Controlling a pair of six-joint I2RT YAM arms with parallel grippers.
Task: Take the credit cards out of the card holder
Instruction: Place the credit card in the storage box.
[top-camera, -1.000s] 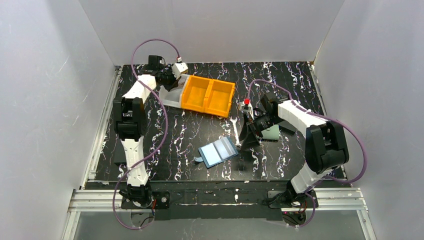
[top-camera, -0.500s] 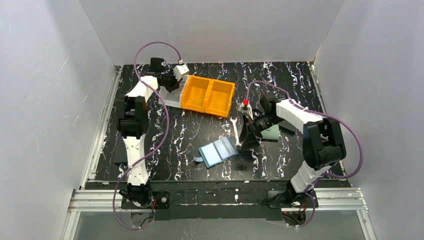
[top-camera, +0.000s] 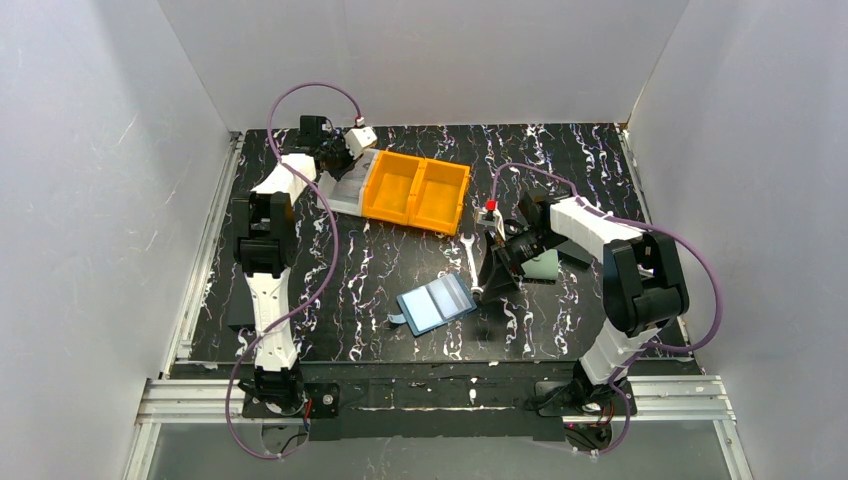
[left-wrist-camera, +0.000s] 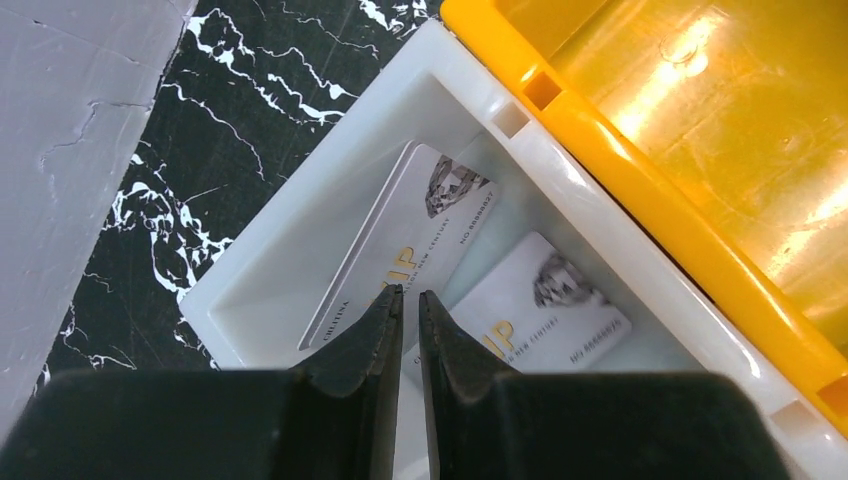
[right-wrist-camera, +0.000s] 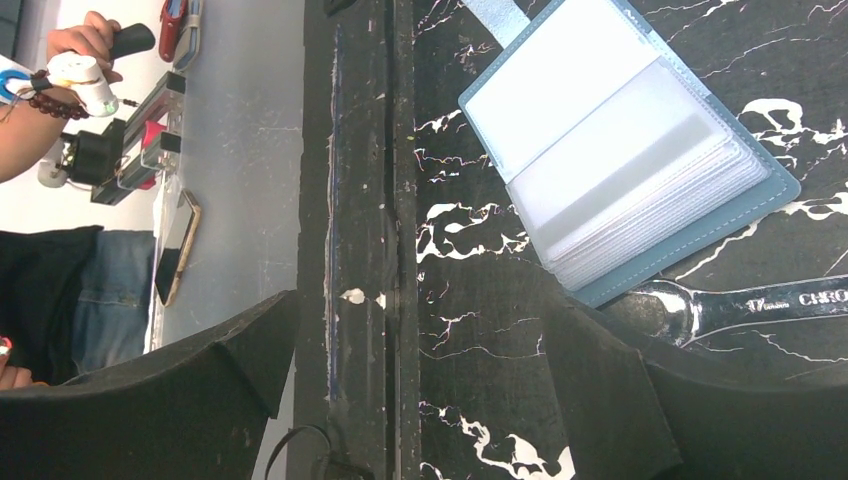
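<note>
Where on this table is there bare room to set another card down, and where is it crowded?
Bare table lies between the left arm, the yellow bin and the card holder. Both bin compartments look empty. Crowded: the white tray, holding several credit cards, and around the wrench beside the right gripper.
</note>
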